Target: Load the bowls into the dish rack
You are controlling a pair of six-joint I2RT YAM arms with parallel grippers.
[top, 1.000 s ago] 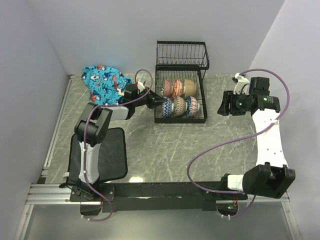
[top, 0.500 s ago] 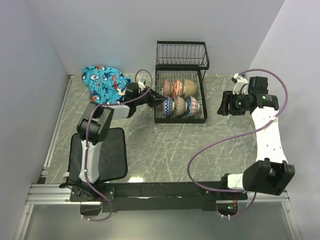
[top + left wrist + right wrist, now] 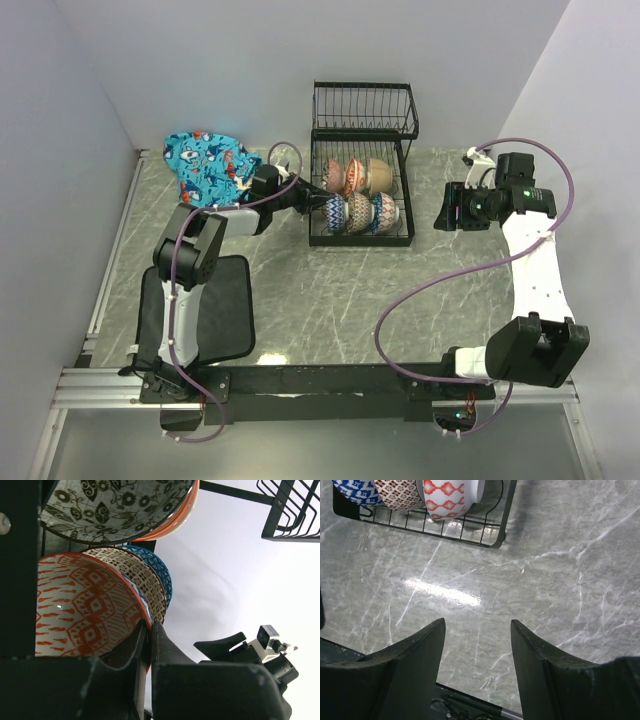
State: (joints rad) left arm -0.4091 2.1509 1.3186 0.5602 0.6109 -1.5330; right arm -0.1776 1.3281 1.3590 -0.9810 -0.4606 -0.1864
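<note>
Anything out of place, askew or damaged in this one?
Nothing spilled or broken. The bowls stand on edge in the lower tier of the dish rack. The only stray item is a crumpled blue printed cloth at the far left corner of the table.

Bright, even, diffuse light fills the overhead view. The table (image 3: 330, 290) and pale walls (image 3: 200, 60) carry no hard shadows, only soft dark patches beneath the arms and the dish rack (image 3: 362, 170), and detail stays sharp across the frame. In the right wrist view a white streak of glare lies on the stone, and the right gripper (image 3: 477, 630) is dark, close and slightly soft. The left wrist view is backlit: the left gripper (image 3: 149, 630) is near-black and blurred against a bright wall crossed by a faint grey shadow, while the orange bowl (image 3: 85, 610) is clearly lit.
</note>
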